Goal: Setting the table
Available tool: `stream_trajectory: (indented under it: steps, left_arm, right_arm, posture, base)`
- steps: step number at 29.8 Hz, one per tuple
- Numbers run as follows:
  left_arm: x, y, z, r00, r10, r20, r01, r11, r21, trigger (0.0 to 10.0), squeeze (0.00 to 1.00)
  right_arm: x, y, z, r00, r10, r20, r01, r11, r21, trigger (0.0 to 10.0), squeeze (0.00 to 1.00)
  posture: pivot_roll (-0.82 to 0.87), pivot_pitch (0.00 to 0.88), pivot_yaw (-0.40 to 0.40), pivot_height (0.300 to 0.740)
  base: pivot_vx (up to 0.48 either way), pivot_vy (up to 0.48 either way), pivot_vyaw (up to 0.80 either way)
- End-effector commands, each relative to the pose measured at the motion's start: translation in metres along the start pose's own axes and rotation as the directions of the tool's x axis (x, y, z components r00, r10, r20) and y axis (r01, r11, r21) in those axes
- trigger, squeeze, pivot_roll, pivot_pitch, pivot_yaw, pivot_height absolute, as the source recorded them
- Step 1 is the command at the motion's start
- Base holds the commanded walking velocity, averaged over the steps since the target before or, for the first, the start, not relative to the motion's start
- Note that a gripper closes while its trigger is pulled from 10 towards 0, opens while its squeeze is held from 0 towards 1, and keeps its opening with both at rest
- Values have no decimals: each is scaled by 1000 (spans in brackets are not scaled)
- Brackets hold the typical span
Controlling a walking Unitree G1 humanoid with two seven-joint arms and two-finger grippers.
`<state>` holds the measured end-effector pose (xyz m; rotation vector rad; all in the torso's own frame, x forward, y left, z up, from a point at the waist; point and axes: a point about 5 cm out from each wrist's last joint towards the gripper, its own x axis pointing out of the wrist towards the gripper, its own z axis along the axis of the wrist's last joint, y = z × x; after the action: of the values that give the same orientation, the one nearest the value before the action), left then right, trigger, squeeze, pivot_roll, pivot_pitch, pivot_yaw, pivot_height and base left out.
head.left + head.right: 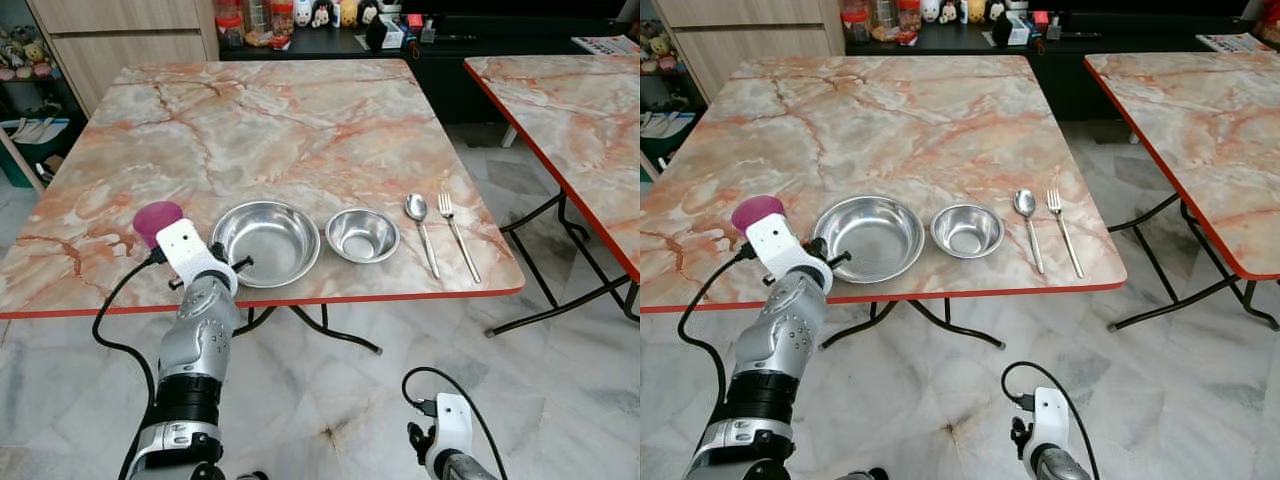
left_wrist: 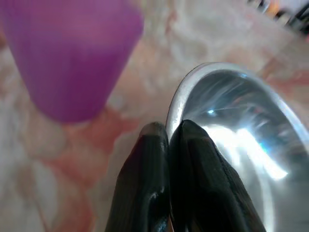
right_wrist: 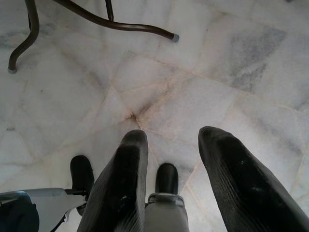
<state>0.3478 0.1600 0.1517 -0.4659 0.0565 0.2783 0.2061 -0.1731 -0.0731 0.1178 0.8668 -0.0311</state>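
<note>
Left tool (image 2: 169, 145), fingers pressed together, sits at the rim of the large steel bowl (image 1: 265, 240) near the surface's front edge, purple cup (image 1: 157, 220) just beside; a nudge could tip the cup. Right tool (image 3: 169, 159) hangs spread.

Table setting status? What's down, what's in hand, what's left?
Down: small bowl, spoon and fork lined up along the table near edge. In hand: left gripper shut on the large bowl rim, purple cup beside it. Left: release the bowl. Right gripper hangs open, idle.
</note>
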Motion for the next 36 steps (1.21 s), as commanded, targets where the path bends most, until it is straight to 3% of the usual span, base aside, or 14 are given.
stream_trajectory:
  steps: [1,2,3,9,16,31,36]
  left_arm:
    - [-2,0,6,999,-9,37,10,1000,-25,0,0]
    - [-2,-2,9,998,-20,61,22,999,-37,4275,0]
    - [-4,-7,16,991,-57,120,64,997,-53,10000,0]
    - [-11,-25,29,955,-176,237,186,982,-19,10000,0]
    - [-15,-37,41,919,-194,343,232,970,-73,10000,0]
    - [-15,-44,41,910,-204,362,237,970,-49,10000,0]
    - [-15,-45,41,905,-217,365,234,972,-4,10000,0]
  right_arm:
    - [0,-3,-2,1000,-2,-12,2,1000,-3,10000,0]
    - [0,-3,-1,1000,-2,-11,2,1000,-5,10000,0]
    - [-1,-4,-1,1000,-3,-10,3,1000,-6,10000,0]
    - [-1,-5,0,1000,-5,-3,5,1000,-6,10000,0]
    - [-1,-7,3,1000,-5,12,5,1000,5,10000,0]
    - [-1,-9,2,1000,-14,13,14,1000,5,10000,0]
    - [-2,-9,0,1000,-15,11,15,1000,-7,10000,0]
  posture:
    - [125,115,-45,740]
    - [123,113,-47,740]
    - [123,114,-50,740]
    - [119,112,-57,740]
    - [107,106,-62,740]
    - [89,107,-55,740]
    - [89,112,-47,740]
  base:
    - [0,0,0]
    - [0,0,0]
    - [0,0,0]
    - [0,0,0]
    - [0,0,0]
    - [0,-222,0]
    - [0,-322,0]
